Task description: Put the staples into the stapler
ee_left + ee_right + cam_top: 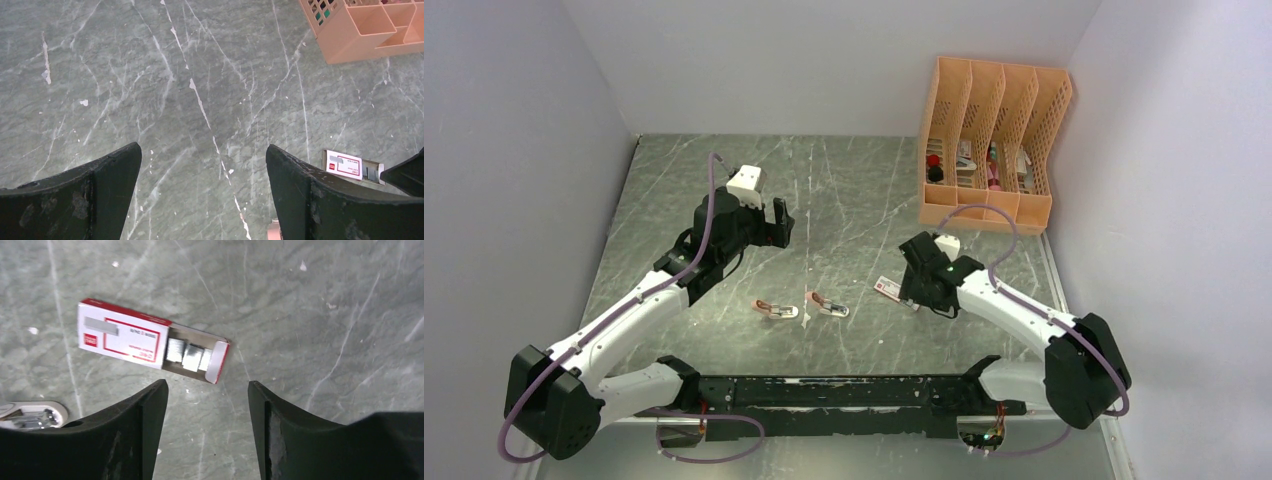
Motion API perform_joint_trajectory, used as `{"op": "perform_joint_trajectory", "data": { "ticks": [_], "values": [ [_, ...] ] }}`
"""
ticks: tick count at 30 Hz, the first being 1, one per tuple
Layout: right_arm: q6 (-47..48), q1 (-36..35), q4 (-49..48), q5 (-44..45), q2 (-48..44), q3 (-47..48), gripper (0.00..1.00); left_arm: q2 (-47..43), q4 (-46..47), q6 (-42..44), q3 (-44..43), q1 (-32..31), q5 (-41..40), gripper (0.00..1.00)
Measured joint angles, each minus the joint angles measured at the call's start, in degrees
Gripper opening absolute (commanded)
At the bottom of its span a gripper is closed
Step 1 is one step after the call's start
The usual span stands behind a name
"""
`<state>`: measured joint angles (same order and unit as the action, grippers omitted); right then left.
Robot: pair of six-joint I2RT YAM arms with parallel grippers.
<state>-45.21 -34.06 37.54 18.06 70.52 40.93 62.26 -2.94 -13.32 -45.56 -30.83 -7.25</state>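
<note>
Right end effector released and empty, jaws apart just short of the staples: silvery strips in the half-slid tray of a red-and-white box, flat on the table. Left end effector likewise released, jaws wide, well apart from the box. Pink staplers side by side near the table's centre, left of the box.
</note>
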Motion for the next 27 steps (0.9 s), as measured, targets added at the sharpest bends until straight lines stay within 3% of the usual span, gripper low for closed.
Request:
{"op": "perform_joint_trajectory", "data": {
  "ticks": [10,27],
  "values": [
    [-5.0,1.2,-5.2,-3.0,-2.1,-5.7,0.71,0.0,0.0,0.0,0.0,0.0,0.0,0.98],
    [-2.5,2.0,-17.9,-12.3,0.4,-8.0,0.78,0.0,0.0,0.0,0.0,0.0,0.0,0.98]
  ]
}}
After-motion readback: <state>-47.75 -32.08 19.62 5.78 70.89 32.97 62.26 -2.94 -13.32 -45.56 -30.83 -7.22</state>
